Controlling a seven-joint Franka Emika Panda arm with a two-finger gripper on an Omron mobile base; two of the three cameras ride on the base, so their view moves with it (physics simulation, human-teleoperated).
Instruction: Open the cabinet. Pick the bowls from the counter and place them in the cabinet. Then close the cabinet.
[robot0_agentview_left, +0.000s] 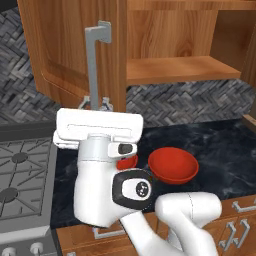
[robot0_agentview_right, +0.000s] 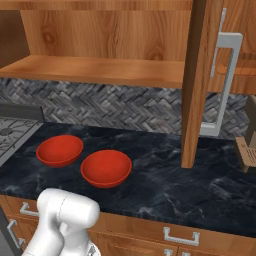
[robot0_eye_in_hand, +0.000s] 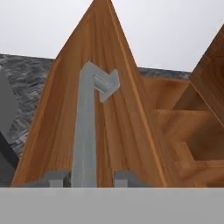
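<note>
1. Two bowls on the counter (robot0_agentview_right: 200, 190), both glossy plain red: near bowl (robot0_agentview_right: 106, 168) and far bowl (robot0_agentview_right: 59, 149), side by side and just apart in the right base view. Judged rigid, light, smooth and likely slippery; the thin rim is the only place a two-finger grip could take, one finger inside and one outside.
2. One cabinet (robot0_agentview_left: 175, 70), warm brown wood, both doors standing open, shelf (robot0_agentview_right: 100, 70) bare. Left door (robot0_agentview_left: 65, 50) carries a long silver bar handle (robot0_agentview_left: 92, 65); judged stiff, swinging on its hinge, best taken mid-bar.
3. Gripper (robot0_eye_in_hand: 92, 178): fingertips (robot0_eye_in_hand: 56, 178) stand on either side of the foot of that handle, the bar between them. Jaws are narrow; whether they pinch the bar or stand just clear of it cannot be told.
4. Position relative to gripper: left door and handle directly ahead, at the tips. Open cabinet interior lies beside the gripper, past the door's edge.
5. Bowls lie below and behind the gripper, down on the counter, well apart from the tips. In the left base view one bowl (robot0_agentview_left: 173, 165) sits just beside the arm, the other (robot0_agentview_left: 129, 162) partly hidden by it.
6. Judgement: door open; bowls not yet lifted.
</note>
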